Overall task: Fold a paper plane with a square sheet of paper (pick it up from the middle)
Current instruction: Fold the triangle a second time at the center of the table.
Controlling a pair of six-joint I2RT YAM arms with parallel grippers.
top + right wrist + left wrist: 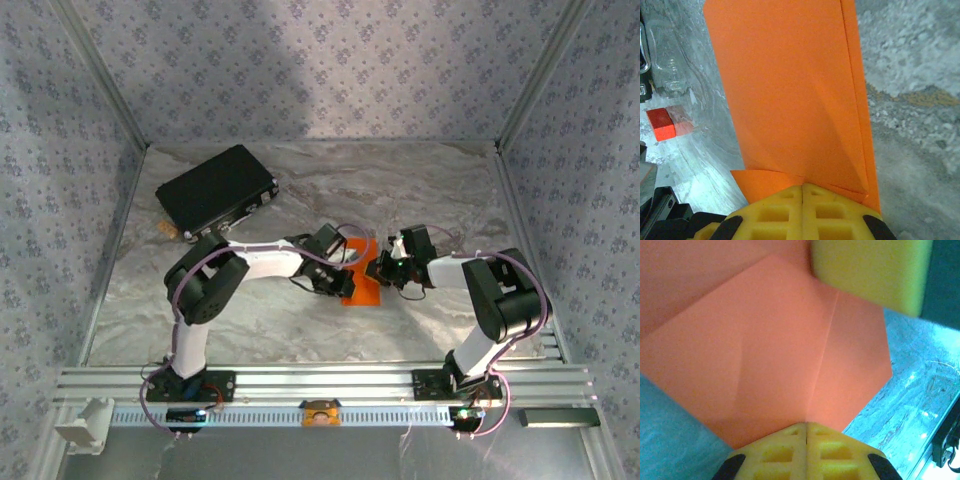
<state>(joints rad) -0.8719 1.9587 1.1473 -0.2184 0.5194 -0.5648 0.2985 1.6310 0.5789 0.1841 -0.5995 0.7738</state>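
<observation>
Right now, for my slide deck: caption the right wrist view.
Right tool, shut, at the edge of folded orange paper; small red block nearby.

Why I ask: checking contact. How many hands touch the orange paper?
2. The left hand, shut, pinches the paper at its left side; the right hand, shut, on its right side.

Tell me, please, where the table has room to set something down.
Free: the far table from the black case to the right wall, and the near strip before the rail. Crowded: the centre, where left gripper and right gripper hold the orange paper.
</observation>
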